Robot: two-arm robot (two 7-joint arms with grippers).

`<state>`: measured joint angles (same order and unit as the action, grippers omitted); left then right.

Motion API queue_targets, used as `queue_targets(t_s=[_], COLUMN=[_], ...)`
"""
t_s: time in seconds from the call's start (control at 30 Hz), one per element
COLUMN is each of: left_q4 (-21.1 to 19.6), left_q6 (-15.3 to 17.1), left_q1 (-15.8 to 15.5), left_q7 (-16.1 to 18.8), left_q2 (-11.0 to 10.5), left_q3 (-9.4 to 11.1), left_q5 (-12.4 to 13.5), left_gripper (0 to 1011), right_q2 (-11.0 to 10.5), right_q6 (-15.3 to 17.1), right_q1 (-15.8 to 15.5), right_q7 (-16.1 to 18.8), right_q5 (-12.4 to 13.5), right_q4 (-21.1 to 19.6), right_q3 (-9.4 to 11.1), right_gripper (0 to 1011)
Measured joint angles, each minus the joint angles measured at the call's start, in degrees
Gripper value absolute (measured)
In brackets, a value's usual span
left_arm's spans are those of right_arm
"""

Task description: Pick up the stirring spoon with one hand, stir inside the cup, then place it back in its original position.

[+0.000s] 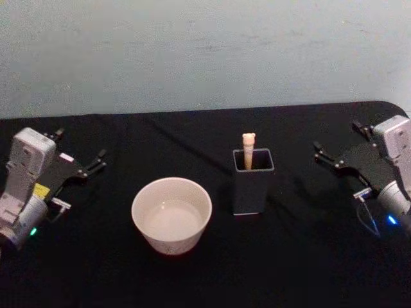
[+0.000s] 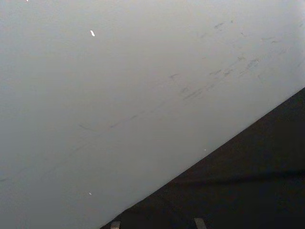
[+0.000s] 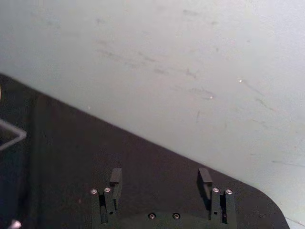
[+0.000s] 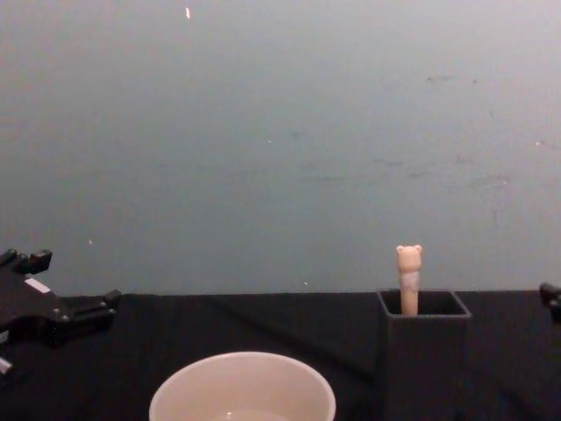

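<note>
Black cloth covers the bench point(image 1: 302, 269), with a scuffed pale wall point(image 4: 280, 132) behind it. The cup point(image 1: 171, 215), cream-white and round, sits near the middle. Just beside it, toward the robot's right and not touching, stands the dark grey square-mouthed holder point(image 1: 252, 183). The stirring spoon point(image 1: 248, 149) stands upright inside that holder, its cream handle and tiny bear head rising above the rim; its neck and bowl are hidden by the walls.

The left gripper point(image 2: 157, 224) hovers at the bench's left side, well apart from the cup, with its fingers spread and nothing between them. A yellow sticker point(image 1: 40, 190) on that arm's wrist carries print too small to read, and a green light point(image 1: 32, 231) glows below it. The right gripper point(image 3: 160, 179) is moving above the right side, well away from the holder, fingers likewise apart and empty. A blue light point(image 1: 390, 221) shows on its wrist.
</note>
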<state>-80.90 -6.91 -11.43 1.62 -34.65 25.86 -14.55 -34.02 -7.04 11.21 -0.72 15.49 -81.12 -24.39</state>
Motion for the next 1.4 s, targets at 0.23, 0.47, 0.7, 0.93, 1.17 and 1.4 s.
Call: queue_targets(t_s=[0.23,0.47,0.7,0.93,1.17,1.4], left_q4=[0.0,0.0,0.0,0.0,0.0,0.0], left_q6=[0.0,0.0,0.0,0.0,0.0,0.0], left_q1=[0.0,0.0,0.0,0.0,0.0,0.0], left_q7=[0.0,0.0,0.0,0.0,0.0,0.0], left_q2=[0.0,0.0,0.0,0.0,0.0,0.0], left_q3=[0.0,0.0,0.0,0.0,0.0,0.0], left_q5=[0.0,0.0,0.0,0.0,0.0,0.0], left_gripper=[1001,1001,1001,1001,1001,1001], right_q2=[0.75,1.45,2.28,3.19,4.17,4.84], right_q6=[-0.69,-1.57,-1.84,-1.07,0.56,1.38], right_q1=[-1.06,-1.81,-1.89,-1.74,-1.95,-2.05], right_q7=[3.57,9.18,13.03,15.91,18.33,20.19], right_q5=[5.58,11.4,13.4,13.49,12.51,11.09], right_q4=[-2.5,-5.74,-7.68,-8.66,-8.92,-8.46], right_q3=[3.68,6.48,6.93,6.06,4.81,3.81], right_gripper=[1002,1002,1000,1000,1000,1000])
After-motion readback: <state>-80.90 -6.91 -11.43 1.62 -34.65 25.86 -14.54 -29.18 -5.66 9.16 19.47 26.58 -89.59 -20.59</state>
